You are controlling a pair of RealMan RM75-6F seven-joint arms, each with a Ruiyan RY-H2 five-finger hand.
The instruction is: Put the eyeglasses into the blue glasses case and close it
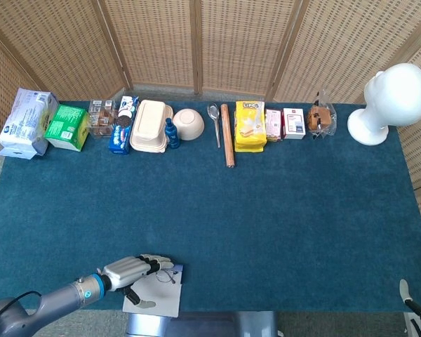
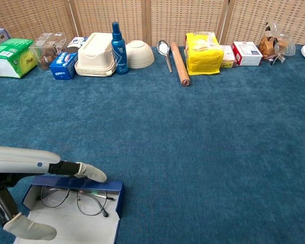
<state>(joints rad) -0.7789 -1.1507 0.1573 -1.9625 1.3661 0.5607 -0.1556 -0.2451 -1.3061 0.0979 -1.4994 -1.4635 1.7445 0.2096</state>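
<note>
The blue glasses case (image 2: 101, 185) lies open near the table's front left edge, its pale lining (image 1: 154, 298) facing up. The thin-rimmed eyeglasses (image 2: 73, 196) lie inside it, lenses along the blue far wall; in the head view the eyeglasses (image 1: 165, 274) show beside the fingertips. My left hand (image 1: 130, 268) holds the case: its fingers (image 2: 89, 173) reach over the far wall and its thumb (image 2: 29, 232) presses on the lining. Only a sliver of my right hand (image 1: 407, 291) shows at the bottom right corner, far from the case.
Along the back edge stand a green box (image 2: 10, 57), a cookie box (image 2: 65, 65), a beige clamshell (image 2: 95, 55), a blue bottle (image 2: 117, 41), a bowl (image 2: 139, 54), a spoon, a rolling pin (image 2: 179, 63), a yellow pack (image 2: 203, 53) and a white mannequin head (image 1: 394, 98).
</note>
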